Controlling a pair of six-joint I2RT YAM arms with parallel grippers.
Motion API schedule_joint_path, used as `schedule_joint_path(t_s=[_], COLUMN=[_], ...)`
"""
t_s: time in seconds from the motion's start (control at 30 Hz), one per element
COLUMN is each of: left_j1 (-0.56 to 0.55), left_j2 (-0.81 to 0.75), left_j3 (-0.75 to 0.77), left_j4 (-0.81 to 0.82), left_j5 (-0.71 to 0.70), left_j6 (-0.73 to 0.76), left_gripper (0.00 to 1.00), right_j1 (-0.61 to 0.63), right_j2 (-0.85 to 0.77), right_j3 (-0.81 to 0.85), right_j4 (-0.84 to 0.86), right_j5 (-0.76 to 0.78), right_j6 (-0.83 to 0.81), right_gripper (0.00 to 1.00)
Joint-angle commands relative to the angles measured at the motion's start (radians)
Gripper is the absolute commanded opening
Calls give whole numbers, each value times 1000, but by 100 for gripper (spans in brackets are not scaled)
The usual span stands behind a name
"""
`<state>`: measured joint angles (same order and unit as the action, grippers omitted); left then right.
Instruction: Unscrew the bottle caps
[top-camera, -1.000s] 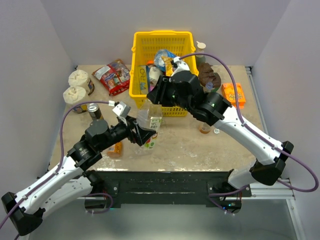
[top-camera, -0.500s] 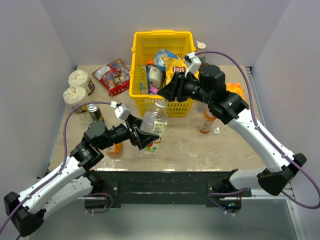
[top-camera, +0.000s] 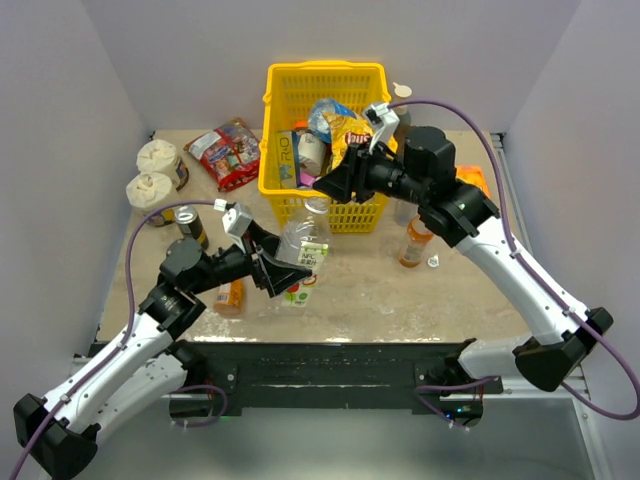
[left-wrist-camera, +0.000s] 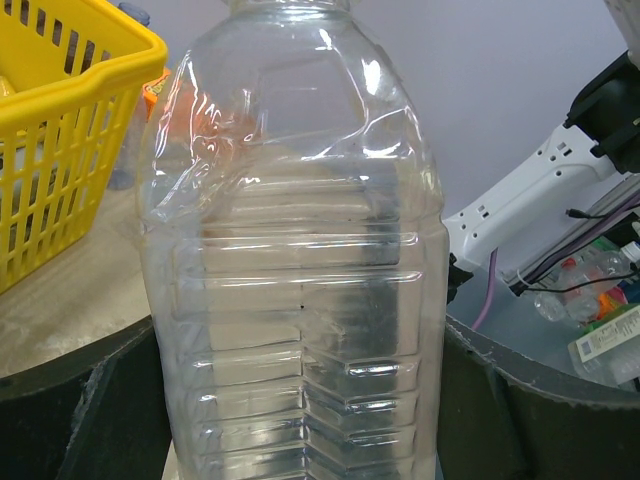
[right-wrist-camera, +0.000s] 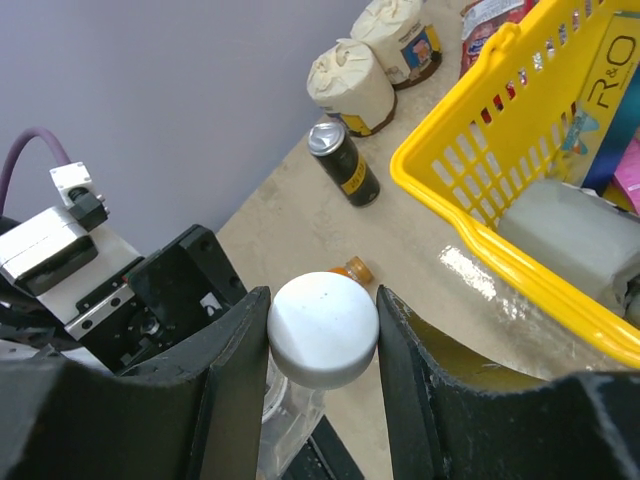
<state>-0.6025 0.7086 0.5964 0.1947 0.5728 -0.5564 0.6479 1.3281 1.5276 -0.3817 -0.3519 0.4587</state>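
Bottle cap (right-wrist-camera: 323, 328), white, pinched by the right gripper (top-camera: 324, 186) just above the neck of a clear bottle (left-wrist-camera: 300, 280) that the left gripper (top-camera: 292, 272) clamps around its body, tilted over the tabletop (top-camera: 380, 285) just in front of the yellow basket (top-camera: 269, 120)

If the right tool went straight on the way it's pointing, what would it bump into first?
Most likely the clear bottle, which shows just beyond the white cap pinched in the right tool. The left tool grips that bottle right beside it, so depth is unclear and it might hit that instead.
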Motion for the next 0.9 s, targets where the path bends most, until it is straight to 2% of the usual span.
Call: schedule_joint_path(t_s=[0.0,0.2,0.5,0.53,0.67,0.87], left_j1=[7,7,9,9,9,10], left_j2=[-17,-41,-47,-47,-60,-55], left_j3=[6,5,14,16,19,16], left_j4=[34,8,-17,-20,-29,-21], left_j5=[15,-21,-25,-25,-48,-53], left_j6=[3,15,29,33,39,38], left_gripper=[22,22,22,22,22,22], right_j1=[-30,-181,-539,-597,-674,-676], right_j2=[-53,-107,-179,-185,-262,-395], right_j3=[58,29,-75,-113,-263,-578], right_j4=[-8,-124,-217,-218,-218,-210], right_j5=[134,280,361,378,545,633], right_j6=[32,57,9,2,17,110], right_gripper=[25,22,22,22,22,21])
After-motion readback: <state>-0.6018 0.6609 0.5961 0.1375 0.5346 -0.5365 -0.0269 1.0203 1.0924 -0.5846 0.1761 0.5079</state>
